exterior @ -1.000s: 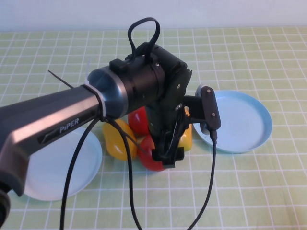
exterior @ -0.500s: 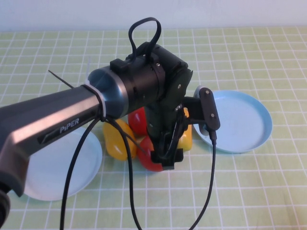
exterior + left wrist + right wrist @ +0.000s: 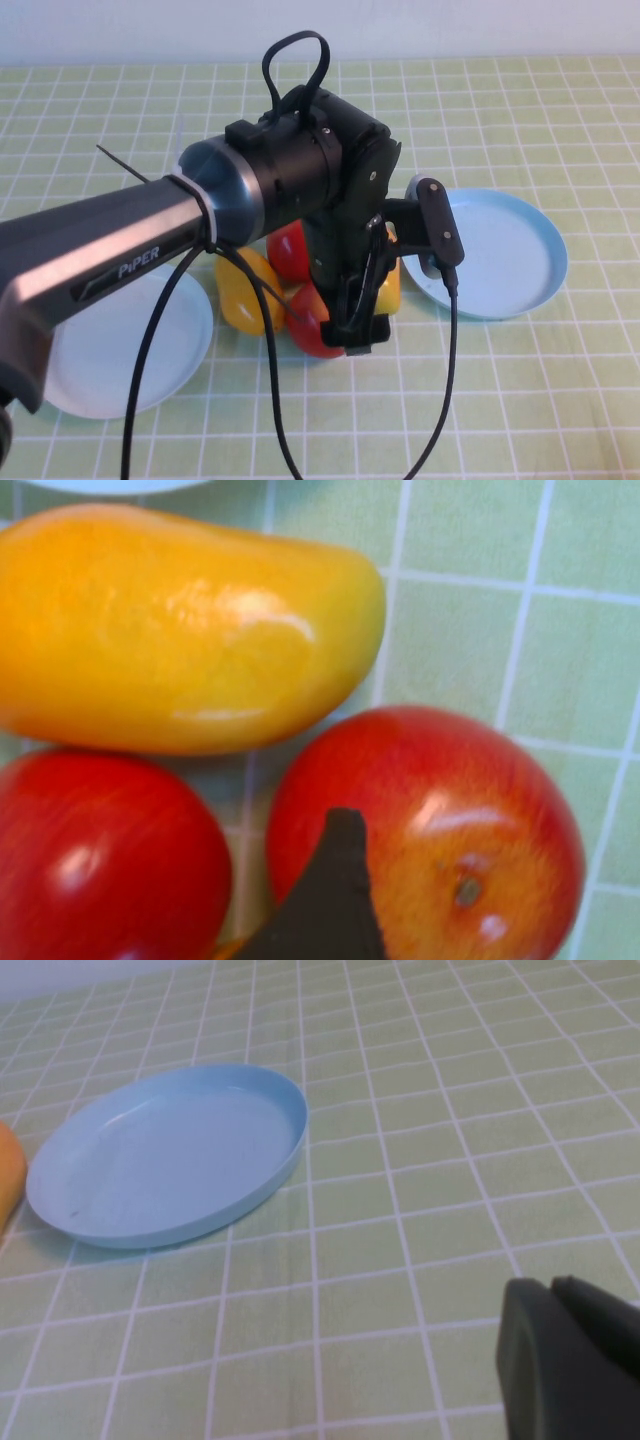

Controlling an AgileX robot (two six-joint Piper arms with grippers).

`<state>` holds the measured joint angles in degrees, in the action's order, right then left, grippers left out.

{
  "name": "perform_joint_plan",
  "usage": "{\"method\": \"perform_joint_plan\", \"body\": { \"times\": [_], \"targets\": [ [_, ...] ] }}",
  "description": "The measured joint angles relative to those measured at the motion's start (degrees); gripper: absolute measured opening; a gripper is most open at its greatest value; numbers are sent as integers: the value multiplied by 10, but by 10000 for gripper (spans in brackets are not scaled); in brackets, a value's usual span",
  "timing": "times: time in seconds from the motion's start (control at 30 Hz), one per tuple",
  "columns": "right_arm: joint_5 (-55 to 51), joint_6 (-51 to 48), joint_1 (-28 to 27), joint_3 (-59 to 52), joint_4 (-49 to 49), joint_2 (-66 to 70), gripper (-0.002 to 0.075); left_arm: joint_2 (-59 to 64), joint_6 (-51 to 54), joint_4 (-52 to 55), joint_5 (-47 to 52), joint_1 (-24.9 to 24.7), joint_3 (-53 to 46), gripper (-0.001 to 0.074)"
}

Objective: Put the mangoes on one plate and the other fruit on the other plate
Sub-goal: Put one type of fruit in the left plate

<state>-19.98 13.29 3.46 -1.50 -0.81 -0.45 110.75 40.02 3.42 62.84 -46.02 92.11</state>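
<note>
While my left gripper (image 3: pixel 358 322) hangs low over the fruit cluster in the middle of the table, I cannot tell how wide its fingers stand, since the arm's bulk hides them from above and my wrist camera shows only one dark tip (image 3: pixel 330 900). That tip lies over the gap between the two apples, at the near apple (image 3: pixel 312 322), with the far apple (image 3: pixel 288 250) just behind. One mango (image 3: pixel 240 290) lies to the left, touching the apples; the other mango (image 3: pixel 388 285) lies to the right, near the blue plate (image 3: pixel 510 250). The white plate (image 3: pixel 110 360) sits at the near left, bare.

To do this well, I judge I should centre on one fruit alone, straddle its widest part, and close gently: the skins look glossy and round, so an off-centre pinch could squirt it away or nudge its neighbours. My right gripper (image 3: pixel 565 1360) is parked off to the right, beyond the blue plate; it is shut, holding nothing.
</note>
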Motion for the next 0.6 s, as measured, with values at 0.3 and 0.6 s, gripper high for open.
{"method": "perform_joint_plan", "body": {
  "times": [0.3, 0.6],
  "targets": [
    [0, 0, 0, 0, 0, 0, -17, -9, 0, 44, 8, 0, 1, 661],
    [0, 0, 0, 0, 0, 0, -16, -4, 0, 46, 8, 0, 1, 661]
  ]
}}
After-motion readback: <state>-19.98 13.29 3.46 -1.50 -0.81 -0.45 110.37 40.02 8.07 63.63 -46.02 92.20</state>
